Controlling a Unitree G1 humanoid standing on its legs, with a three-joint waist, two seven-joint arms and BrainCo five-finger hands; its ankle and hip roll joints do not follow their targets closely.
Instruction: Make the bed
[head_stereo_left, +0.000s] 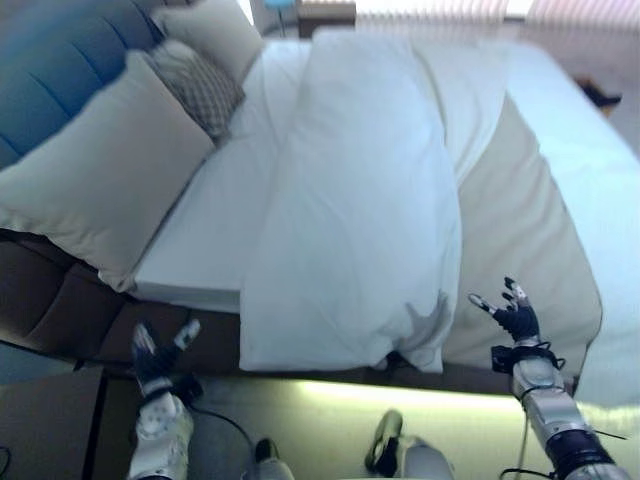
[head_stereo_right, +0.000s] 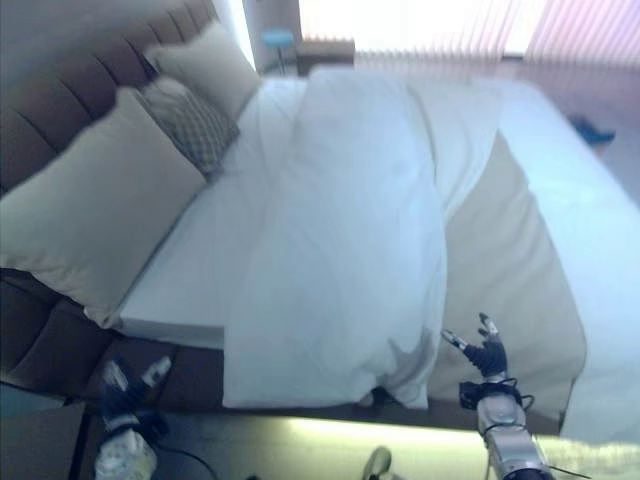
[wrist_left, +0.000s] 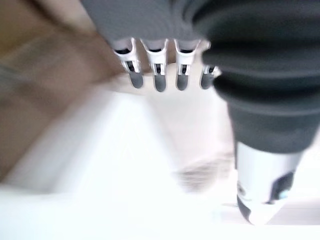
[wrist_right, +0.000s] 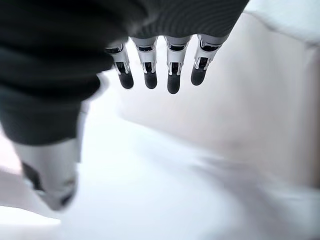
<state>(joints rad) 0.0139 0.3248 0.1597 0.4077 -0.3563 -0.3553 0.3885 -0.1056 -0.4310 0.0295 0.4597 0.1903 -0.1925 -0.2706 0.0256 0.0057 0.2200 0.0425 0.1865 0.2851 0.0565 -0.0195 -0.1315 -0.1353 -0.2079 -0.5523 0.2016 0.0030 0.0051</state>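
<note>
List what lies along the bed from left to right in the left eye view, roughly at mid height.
Large pale pillow → bare white sheet → folded-back white duvet → beige blanket → pale bedding at the right edge.

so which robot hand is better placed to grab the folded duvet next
Probably right. The right robot hand is open beside the white duvet's near corner, over the beige sheet. The left robot hand, also open, sits lower by the dark bed frame, farther from it.
</note>
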